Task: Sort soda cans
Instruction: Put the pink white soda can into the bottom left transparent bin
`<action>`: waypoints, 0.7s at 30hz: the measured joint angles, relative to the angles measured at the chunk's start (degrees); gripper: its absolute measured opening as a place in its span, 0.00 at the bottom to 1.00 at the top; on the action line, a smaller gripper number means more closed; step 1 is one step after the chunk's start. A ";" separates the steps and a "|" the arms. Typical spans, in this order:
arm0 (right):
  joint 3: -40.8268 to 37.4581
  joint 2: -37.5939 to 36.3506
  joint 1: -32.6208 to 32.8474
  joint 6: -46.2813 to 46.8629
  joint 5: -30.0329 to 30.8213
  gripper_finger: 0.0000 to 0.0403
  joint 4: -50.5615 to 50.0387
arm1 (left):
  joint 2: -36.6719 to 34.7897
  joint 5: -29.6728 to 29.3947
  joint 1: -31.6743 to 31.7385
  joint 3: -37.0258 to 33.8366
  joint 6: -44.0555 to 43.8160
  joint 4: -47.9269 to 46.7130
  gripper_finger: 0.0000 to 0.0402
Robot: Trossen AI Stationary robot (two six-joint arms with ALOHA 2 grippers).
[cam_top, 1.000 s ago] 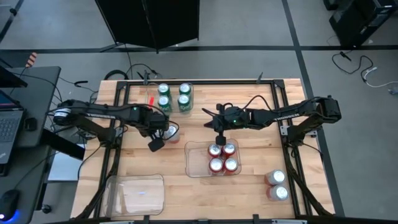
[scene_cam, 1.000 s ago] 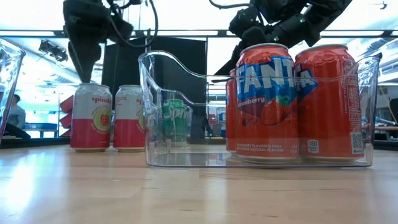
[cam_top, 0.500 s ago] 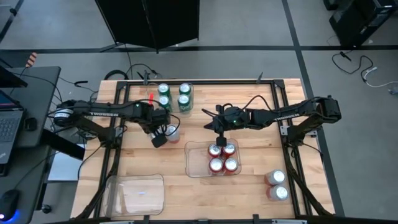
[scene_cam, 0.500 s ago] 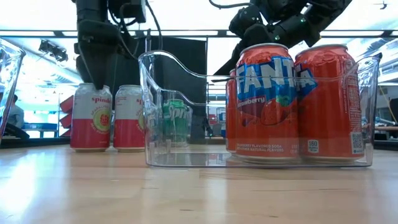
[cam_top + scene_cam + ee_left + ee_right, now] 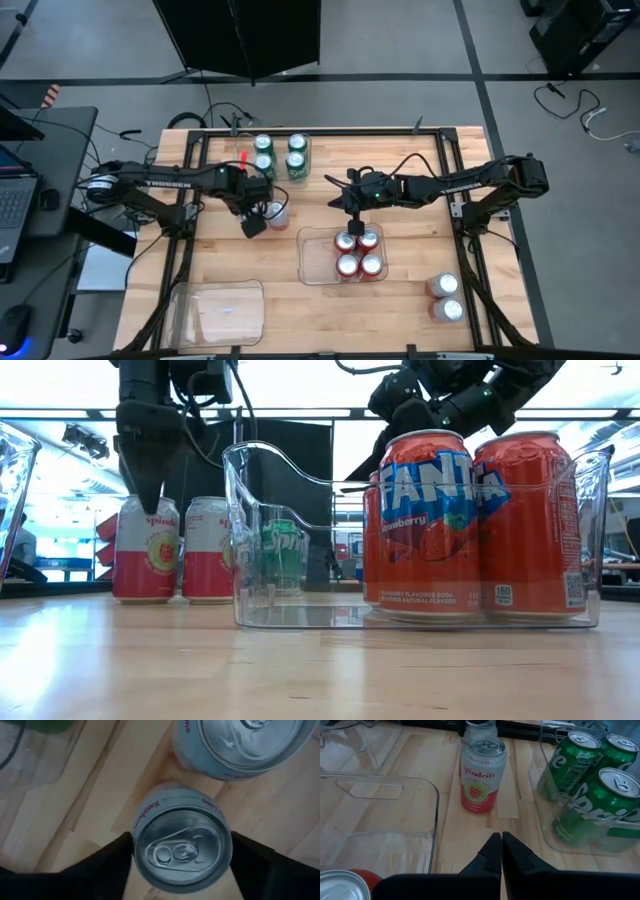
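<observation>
You see the whole table (image 5: 400, 150) from straight above. The low camera sits at table height, close to the red cans (image 5: 470, 525). Each wrist camera looks down past its fingers; both show the white can (image 5: 182, 850), also visible from above.

Bare table (image 5: 230, 255) lies open between the empty tray (image 5: 220, 312) and the red-can tray (image 5: 310, 258). Two white cans (image 5: 147, 550) stand close together, near the green-can tray (image 5: 555, 842), crowding that corner.
</observation>
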 joint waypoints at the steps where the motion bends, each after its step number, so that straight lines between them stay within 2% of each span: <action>1: 0.00 0.00 0.00 0.00 0.01 0.00 0.00 | 0.06 -0.21 0.00 0.43 0.69 -0.34 0.64; 2: 0.00 0.00 0.00 0.00 0.00 0.00 0.00 | 0.14 -0.48 -0.05 0.99 1.43 -0.71 0.60; 6: 0.00 0.00 0.00 0.00 0.00 0.00 -0.02 | 0.15 -1.19 -0.54 6.22 3.27 -4.42 0.59; 12: 0.00 0.02 0.00 -0.23 0.01 0.00 -0.28 | 0.08 -4.25 -3.29 17.73 1.35 -17.32 0.59; 16: 0.00 0.02 0.00 -0.32 0.00 0.00 -0.28 | 0.04 -4.36 -7.84 24.86 -2.93 -25.30 0.59; 21: 0.00 0.02 0.00 -0.44 0.00 0.00 -0.28 | 0.02 -2.40 -16.05 29.47 -7.82 -25.84 0.59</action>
